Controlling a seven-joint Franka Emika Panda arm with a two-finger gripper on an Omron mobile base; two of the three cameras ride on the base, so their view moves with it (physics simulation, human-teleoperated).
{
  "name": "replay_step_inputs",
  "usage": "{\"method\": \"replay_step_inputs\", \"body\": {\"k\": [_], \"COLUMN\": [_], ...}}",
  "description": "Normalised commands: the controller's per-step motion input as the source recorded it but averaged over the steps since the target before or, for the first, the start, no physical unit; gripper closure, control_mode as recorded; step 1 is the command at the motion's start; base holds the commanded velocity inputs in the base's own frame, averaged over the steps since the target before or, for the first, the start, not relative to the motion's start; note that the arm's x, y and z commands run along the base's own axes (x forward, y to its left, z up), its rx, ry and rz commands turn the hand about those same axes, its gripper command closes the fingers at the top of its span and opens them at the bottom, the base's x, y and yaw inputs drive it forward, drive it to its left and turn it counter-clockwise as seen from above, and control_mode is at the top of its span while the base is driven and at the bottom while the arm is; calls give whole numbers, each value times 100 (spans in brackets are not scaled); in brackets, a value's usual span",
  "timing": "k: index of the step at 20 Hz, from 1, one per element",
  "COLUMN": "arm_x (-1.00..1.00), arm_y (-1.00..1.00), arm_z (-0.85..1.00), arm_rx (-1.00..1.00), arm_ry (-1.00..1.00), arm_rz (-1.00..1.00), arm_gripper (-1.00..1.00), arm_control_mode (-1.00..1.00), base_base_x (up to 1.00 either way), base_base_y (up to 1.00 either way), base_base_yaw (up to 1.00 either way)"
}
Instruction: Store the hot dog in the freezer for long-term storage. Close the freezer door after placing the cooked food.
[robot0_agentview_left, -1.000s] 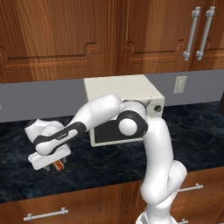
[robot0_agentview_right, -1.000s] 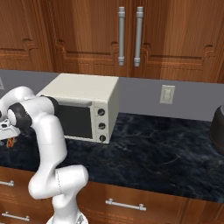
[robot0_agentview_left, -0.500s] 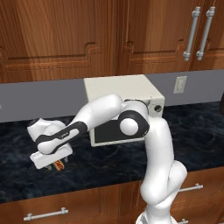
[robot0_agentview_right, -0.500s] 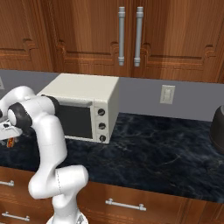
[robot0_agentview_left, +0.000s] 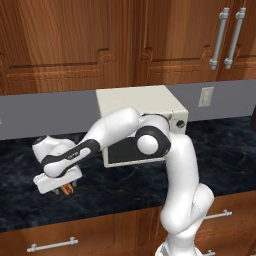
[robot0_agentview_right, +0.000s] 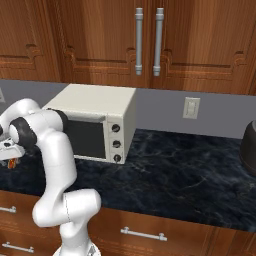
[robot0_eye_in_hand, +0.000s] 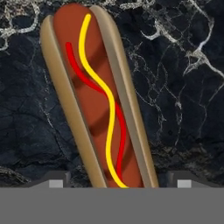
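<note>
hot dog (robot0_eye_in_hand: 98, 100), tan bun and red sausage, lies lengthwise up the frame between parted, empty fingers (robot0_eye_in_hand: 56, 183) on the dark marble tabletop (robot0_eye_in_hand: 183, 87).

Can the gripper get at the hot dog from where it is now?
Probably yes. The gripper hangs directly over the hot dog on the dark counter, jaws either side of the bun, nothing between.

The white hand hides most of the hot dog (robot0_agentview_left: 65, 189), and its fingers (robot0_eye_in_hand: 55, 180) maybe touch nothing yet.
</note>
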Motion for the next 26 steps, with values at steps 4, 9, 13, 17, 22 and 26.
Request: {"method": "replay_step_inputs", "body": {"k": [4, 9, 13, 17, 22, 26], "arm_x": [0, 0, 0, 0, 0, 0], "arm_y": [-5, -5, -4, -3, 0, 0], "arm_z": [-30, -27, -24, -14, -2, 0], "arm_rx": [9, 8, 7, 5, 2, 0], "arm_ry": [0, 0, 0, 0, 0, 0], "arm_rz": [0, 0, 0, 0, 0, 0], "arm_gripper": [-100, -100, 100, 100, 100, 100], "arm_control_mode": [-100, -100, -100, -100, -100, -100], "base_base_x": [0, 0, 0, 0, 0, 0], "base_base_y": [0, 0, 0, 0, 0, 0], "base_base_yaw": [0, 0, 0, 0, 0, 0]}}
